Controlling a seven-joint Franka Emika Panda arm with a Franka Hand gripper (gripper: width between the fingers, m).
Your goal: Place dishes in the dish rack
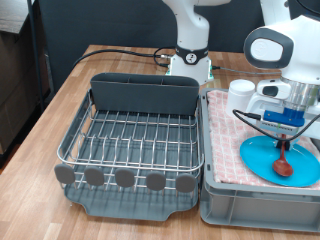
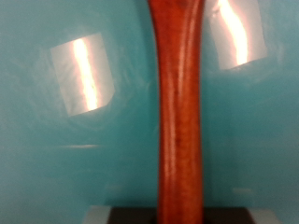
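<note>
The light-blue plate (image 1: 278, 160) lies in the grey crate lined with pink-checked cloth (image 1: 225, 150) at the exterior view's right. The dark reddish-brown wooden spoon (image 1: 284, 164) has its bowl on the plate, and its handle rises into my gripper (image 1: 283, 130), which is shut on it just above the plate. In the wrist view the spoon's handle (image 2: 177, 112) fills the middle, very close and blurred, with the plate (image 2: 56, 140) behind it. The white mug (image 1: 240, 93) stands in the crate behind the plate. The silver wire dish rack (image 1: 135, 135) holds no dishes.
The rack's grey cutlery bin (image 1: 145, 95) stands along its far side and round grey discs (image 1: 125, 178) line its near edge. The robot's base (image 1: 188, 55) is behind the rack. The wooden table (image 1: 40, 130) shows at the exterior view's left.
</note>
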